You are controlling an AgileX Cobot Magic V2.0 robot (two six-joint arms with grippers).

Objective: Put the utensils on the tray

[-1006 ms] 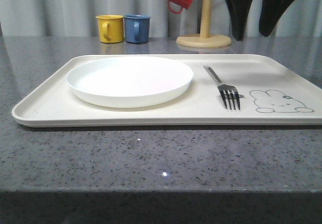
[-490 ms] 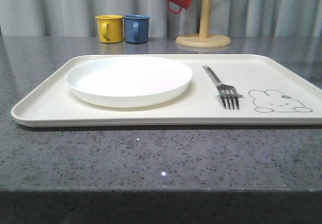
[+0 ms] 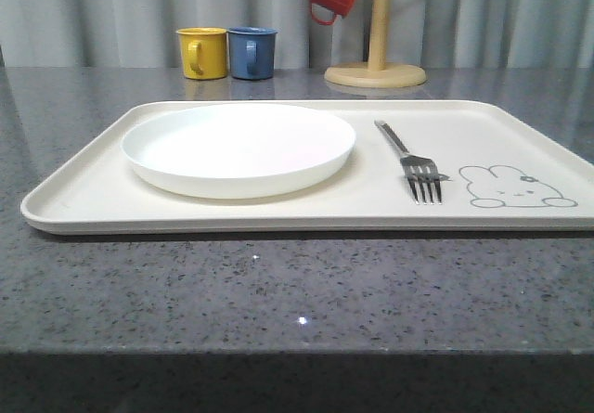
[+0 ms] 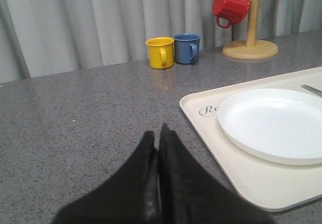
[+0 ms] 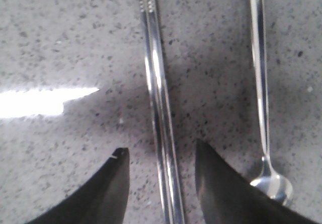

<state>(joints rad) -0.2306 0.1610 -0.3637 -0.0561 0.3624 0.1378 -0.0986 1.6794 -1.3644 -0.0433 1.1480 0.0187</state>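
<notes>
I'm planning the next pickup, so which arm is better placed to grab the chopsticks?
The right. Its open gripper straddles the chopsticks on the counter, the spoon just beside them. The left gripper is shut over bare counter beside the tray.

Even, diffuse lighting. White glare streak on the worktop (image 5: 45,100) at left in the right wrist view, which is slightly blurred.

three mugs (image 3: 228,52), one plate (image 3: 238,148), one fork (image 3: 410,161), one tray (image 3: 74,200), one spoon (image 5: 262,88), one pair of chopsticks (image 5: 158,103)
</notes>
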